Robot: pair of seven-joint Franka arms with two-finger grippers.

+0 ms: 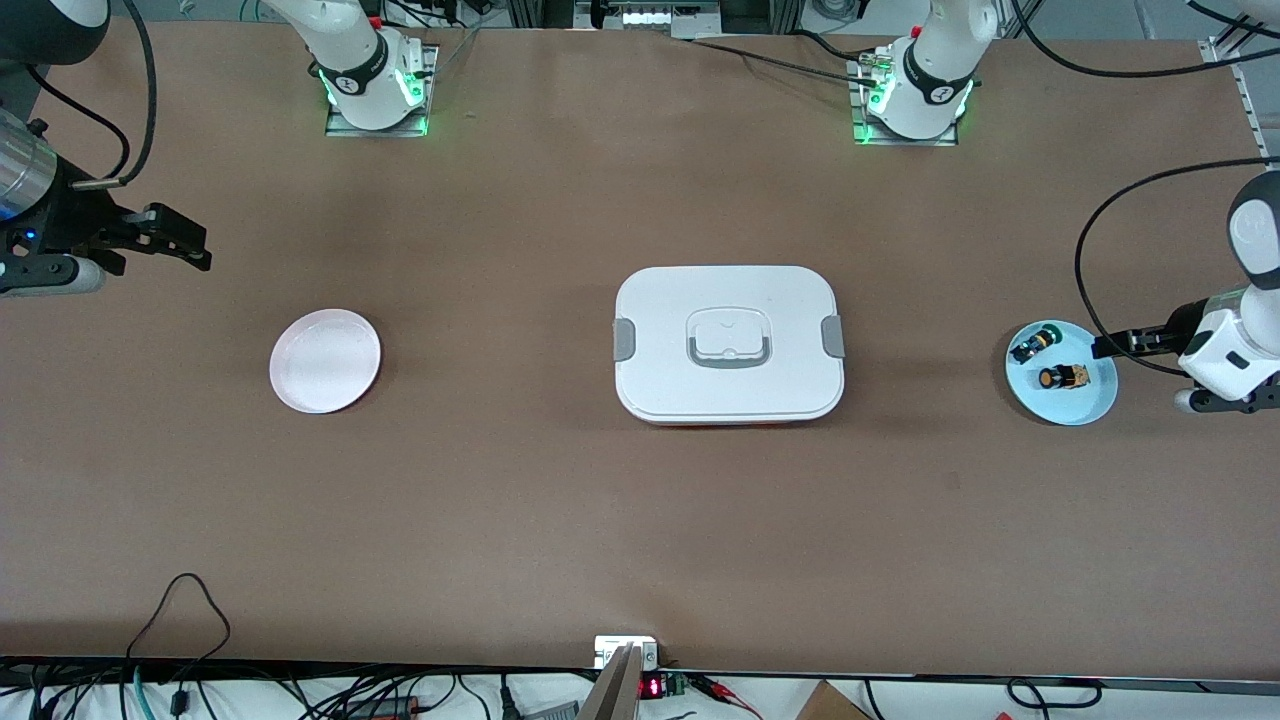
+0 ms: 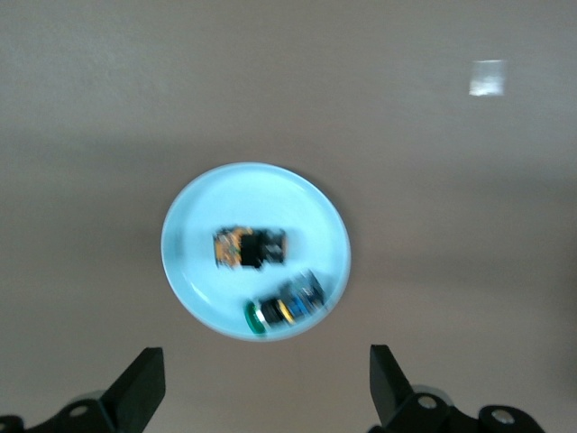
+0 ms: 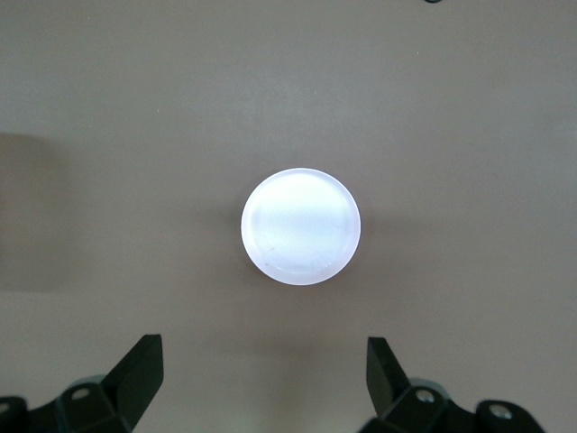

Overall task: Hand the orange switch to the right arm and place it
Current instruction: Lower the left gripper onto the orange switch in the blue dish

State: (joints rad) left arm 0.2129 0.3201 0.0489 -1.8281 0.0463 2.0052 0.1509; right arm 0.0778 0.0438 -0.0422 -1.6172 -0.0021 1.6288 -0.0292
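So far you have nothing done: the white lunchbox (image 1: 729, 345) sits mid-table, the pink plate (image 1: 325, 360) waits bare, both the left gripper (image 2: 261, 388) and right gripper (image 3: 261, 383) hover spread apart, and the orange switch (image 1: 1062, 378) lies untouched on the blue plate (image 1: 1095, 400).

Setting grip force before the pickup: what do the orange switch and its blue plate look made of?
Orange switch: probably hard plastic, going by its matte orange cap, black collar and tan block body; too small to be sure. Blue plate: smooth, slightly glossy, uniform pale blue, likely plastic or melamine, though glazed ceramic is possible.
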